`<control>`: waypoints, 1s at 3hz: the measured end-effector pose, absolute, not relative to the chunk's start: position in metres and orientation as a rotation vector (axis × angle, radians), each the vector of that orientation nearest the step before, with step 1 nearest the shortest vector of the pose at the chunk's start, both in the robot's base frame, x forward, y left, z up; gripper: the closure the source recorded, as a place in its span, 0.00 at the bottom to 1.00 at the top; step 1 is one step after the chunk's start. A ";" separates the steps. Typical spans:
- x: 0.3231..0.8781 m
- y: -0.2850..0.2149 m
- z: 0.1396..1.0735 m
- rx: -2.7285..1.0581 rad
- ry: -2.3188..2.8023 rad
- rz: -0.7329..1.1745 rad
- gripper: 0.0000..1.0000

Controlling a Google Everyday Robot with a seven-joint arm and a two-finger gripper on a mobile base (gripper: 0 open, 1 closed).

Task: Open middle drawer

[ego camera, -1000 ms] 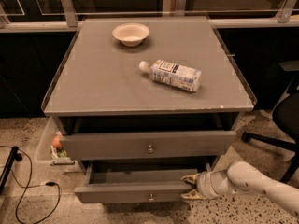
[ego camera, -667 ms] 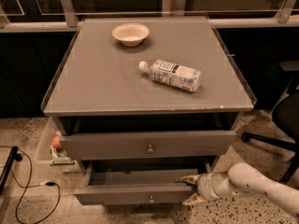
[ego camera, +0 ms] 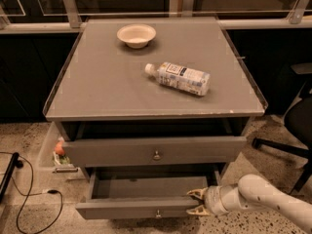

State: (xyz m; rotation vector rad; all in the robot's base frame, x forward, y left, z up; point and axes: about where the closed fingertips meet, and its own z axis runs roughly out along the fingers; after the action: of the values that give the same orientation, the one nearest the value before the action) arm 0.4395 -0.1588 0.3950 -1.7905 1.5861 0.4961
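Observation:
The middle drawer (ego camera: 126, 208) is the low grey one with a small round knob (ego camera: 157, 212). It stands pulled out, and its plain grey tray (ego camera: 146, 186) shows empty. My gripper (ego camera: 194, 202) comes in from the lower right on a white arm (ego camera: 263, 199). It sits at the right end of the drawer's front. Its fingers are apart, one finger (ego camera: 197, 194) over the front's top edge and the other lower against the front.
The taller, wider drawer (ego camera: 156, 151) above is out a little. A white bowl (ego camera: 136, 35) and a lying plastic bottle (ego camera: 179, 78) are on the cabinet top (ego camera: 97, 91). A bin (ego camera: 51, 150) and cables (ego camera: 29, 189) are at left, and a chair base (ego camera: 282, 147) at right.
The middle drawer has come a little further out toward the camera, and my gripper has moved with its front.

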 end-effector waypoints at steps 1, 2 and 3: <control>0.431 -0.163 0.396 -1.784 1.574 0.496 1.00; 0.429 -0.162 0.396 -1.784 1.574 0.496 1.00; 0.419 -0.167 0.394 -1.778 1.581 0.499 1.00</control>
State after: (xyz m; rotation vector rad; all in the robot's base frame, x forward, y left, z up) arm 0.4186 -0.1672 0.3944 -1.7776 1.5808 0.4988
